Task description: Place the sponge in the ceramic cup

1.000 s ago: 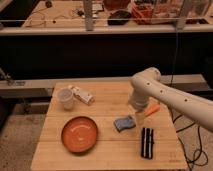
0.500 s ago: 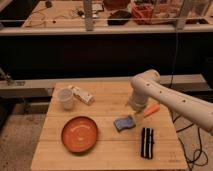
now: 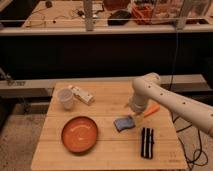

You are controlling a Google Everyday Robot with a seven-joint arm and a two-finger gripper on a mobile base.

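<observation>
Gripper (image 3: 133, 114) spread wide, over sponge (image 3: 123, 123); ceramic cup (image 3: 65, 98) well apart

White tubular arm (image 3: 170, 102), rounded joints; gripper (image 3: 134, 114) beside sponge (image 3: 123, 123).

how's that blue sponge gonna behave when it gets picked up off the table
The sponge looks like a small, thin, soft pad, so it will probably squash and bend rather than stay stiff. It lies flat on the wooden table, so it is unlikely to roll or tip. The end effector hangs just over its right end.
</observation>
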